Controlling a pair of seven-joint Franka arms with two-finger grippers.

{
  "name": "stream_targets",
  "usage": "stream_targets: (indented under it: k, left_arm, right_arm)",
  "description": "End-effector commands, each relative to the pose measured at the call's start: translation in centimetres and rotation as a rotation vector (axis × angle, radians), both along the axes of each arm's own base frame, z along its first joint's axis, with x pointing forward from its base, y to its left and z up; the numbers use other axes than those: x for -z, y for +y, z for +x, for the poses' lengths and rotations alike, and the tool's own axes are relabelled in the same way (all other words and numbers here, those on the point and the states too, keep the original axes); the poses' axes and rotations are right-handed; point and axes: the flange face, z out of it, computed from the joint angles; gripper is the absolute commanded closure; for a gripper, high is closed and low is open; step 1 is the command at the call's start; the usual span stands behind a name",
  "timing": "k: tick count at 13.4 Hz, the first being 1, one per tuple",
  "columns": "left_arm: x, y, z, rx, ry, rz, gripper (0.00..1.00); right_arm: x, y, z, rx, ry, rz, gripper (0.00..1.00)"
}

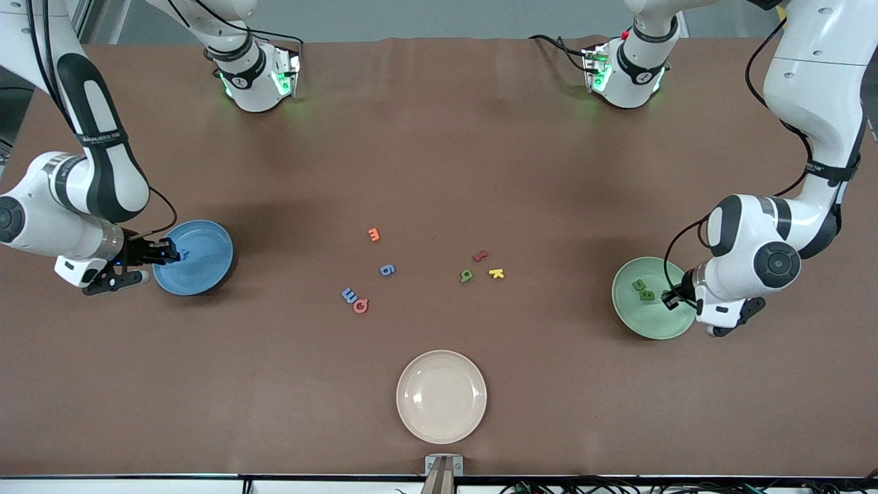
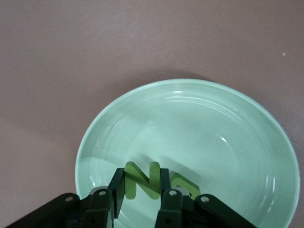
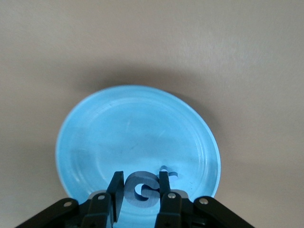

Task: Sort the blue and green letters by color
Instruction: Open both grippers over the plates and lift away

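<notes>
My left gripper (image 2: 141,175) (image 1: 669,299) is shut on a green letter N (image 2: 142,183) just above the pale green plate (image 2: 228,123) (image 1: 634,312). Two green letters (image 1: 643,290) lie in that plate, one of them beside the N (image 2: 187,185). My right gripper (image 3: 140,179) (image 1: 171,256) is shut on a blue letter G (image 3: 142,191) over the rim of the blue plate (image 3: 133,123) (image 1: 202,264); a small blue letter (image 3: 167,171) lies in it. On the table's middle lie two blue letters (image 1: 387,269) (image 1: 350,296) and a green one (image 1: 466,276).
Among them lie an orange letter (image 1: 374,234), two red ones (image 1: 361,306) (image 1: 480,256) and a yellow one (image 1: 496,273). A beige plate (image 1: 442,396) stands nearest the front camera, with nothing on it.
</notes>
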Motion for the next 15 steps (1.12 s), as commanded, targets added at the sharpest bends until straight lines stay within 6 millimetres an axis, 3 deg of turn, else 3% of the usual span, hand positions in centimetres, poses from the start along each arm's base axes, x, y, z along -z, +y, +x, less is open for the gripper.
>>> stream_targets:
  k: [1,2,3,4,5,8,11,12,13,14,15]
  left_arm:
    - [-0.3,-0.1,0.4,0.062,-0.026,0.011,0.84]
    - [0.0,0.2,0.9,0.068,-0.029,0.008,0.85]
    - [0.3,0.6,1.0,0.073,-0.027,0.004,0.78]
    - [0.3,0.7,1.0,0.07,-0.027,0.002,0.31]
    - [-0.4,0.7,1.1,0.051,-0.032,-0.004,0.0]
    - [-3.6,-0.9,0.8,0.072,-0.034,0.005,0.0]
    - [-6.4,-5.4,0.0,0.114,-0.004,-0.005,0.0]
    - [-6.8,-7.5,-0.3,0.1,-0.002,-0.014,0.0]
    - [-7.1,-9.8,-0.6,0.063,-0.007,-0.026,0.0]
    - [-7.2,-13.1,-1.1,0.043,-0.008,-0.042,0.0]
    - [-7.2,-15.4,-1.6,0.022,-0.01,-0.048,0.0]
  right_arm:
    - [2.2,0.3,-2.4,-0.017,-0.005,-0.003,0.86]
    - [2.7,0.4,-3.0,-0.016,-0.008,-0.004,0.86]
    - [3.3,0.6,-3.7,-0.016,-0.005,-0.005,0.86]
    - [3.7,0.6,-4.1,-0.014,-0.002,-0.004,0.86]
    - [4.0,0.8,-4.6,-0.014,0.009,-0.002,0.86]
    - [4.9,1.0,-5.8,-0.014,0.034,0.004,0.85]
    - [5.2,1.2,-6.4,-0.011,0.034,0.004,0.82]
    - [5.2,1.2,-6.4,-0.008,0.035,0.003,0.71]
    - [5.2,1.2,-6.4,-0.005,0.035,0.003,0.42]
    - [5.1,1.2,-6.4,-0.005,0.034,0.002,0.07]
    - [4.5,1.1,-6.1,-0.002,0.026,0.001,0.0]
